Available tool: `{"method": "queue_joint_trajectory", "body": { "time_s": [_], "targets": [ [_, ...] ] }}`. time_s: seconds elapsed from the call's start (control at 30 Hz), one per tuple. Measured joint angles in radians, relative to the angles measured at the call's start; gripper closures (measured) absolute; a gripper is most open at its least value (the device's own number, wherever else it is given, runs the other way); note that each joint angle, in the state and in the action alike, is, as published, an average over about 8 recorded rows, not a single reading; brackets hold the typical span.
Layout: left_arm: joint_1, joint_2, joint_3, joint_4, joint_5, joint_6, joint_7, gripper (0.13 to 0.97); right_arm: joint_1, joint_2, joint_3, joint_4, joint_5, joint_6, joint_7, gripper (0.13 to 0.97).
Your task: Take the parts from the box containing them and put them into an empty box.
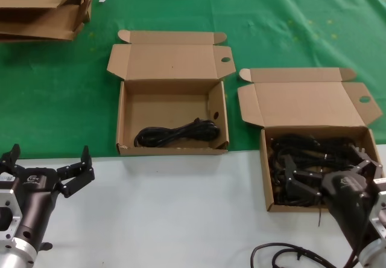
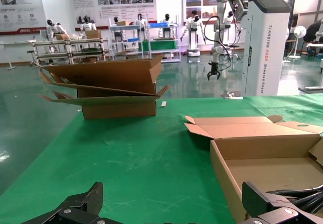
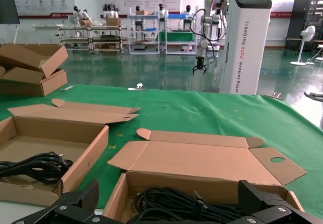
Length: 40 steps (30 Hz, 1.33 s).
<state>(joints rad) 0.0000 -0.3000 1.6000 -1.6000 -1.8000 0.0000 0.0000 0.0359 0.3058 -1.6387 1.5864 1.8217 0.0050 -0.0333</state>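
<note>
The box containing the parts [image 1: 267, 177] sits at the right, lid back, with several black cable bundles [image 1: 307, 150] tangled inside. My right gripper [image 1: 322, 157] hangs open just over those cables, nothing between its fingers; in the right wrist view the right gripper [image 3: 169, 191] straddles the pile of cables [image 3: 176, 204]. The second box [image 1: 120, 120], in the middle, holds one looped cable [image 1: 178, 134] along its near wall. My left gripper [image 1: 49, 153] is open at the near left, beside that box [image 2: 222, 163] and apart from it.
A stack of open cardboard boxes [image 1: 42, 8] lies at the far left of the green mat [image 1: 54, 93]. The near strip of the table [image 1: 181, 220] is white. A loose black lead [image 1: 289, 257] curls at the near edge by my right arm.
</note>
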Motion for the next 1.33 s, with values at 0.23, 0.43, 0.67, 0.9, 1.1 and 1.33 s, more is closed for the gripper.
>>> {"method": "queue_joint_trajectory", "body": {
  "time_s": [0.23, 0.43, 0.67, 0.9, 1.1, 1.33],
  "targets": [
    [0.0, 0.0, 0.0, 0.0, 0.0, 0.0, 0.0, 0.132, 0.0, 0.0, 0.0, 0.0, 0.0, 0.0, 0.0, 0.129],
    [0.0, 0.0, 0.0, 0.0, 0.0, 0.0, 0.0, 0.132, 0.0, 0.0, 0.0, 0.0, 0.0, 0.0, 0.0, 0.129],
    [0.0, 0.0, 0.0, 0.0, 0.0, 0.0, 0.0, 0.132, 0.0, 0.0, 0.0, 0.0, 0.0, 0.0, 0.0, 0.129],
    [0.0, 0.0, 0.0, 0.0, 0.0, 0.0, 0.0, 0.132, 0.0, 0.0, 0.0, 0.0, 0.0, 0.0, 0.0, 0.129],
    [0.0, 0.0, 0.0, 0.0, 0.0, 0.0, 0.0, 0.132, 0.0, 0.0, 0.0, 0.0, 0.0, 0.0, 0.0, 0.129],
    [0.0, 0.0, 0.0, 0.0, 0.0, 0.0, 0.0, 0.132, 0.0, 0.0, 0.0, 0.0, 0.0, 0.0, 0.0, 0.129]
  ]
}}
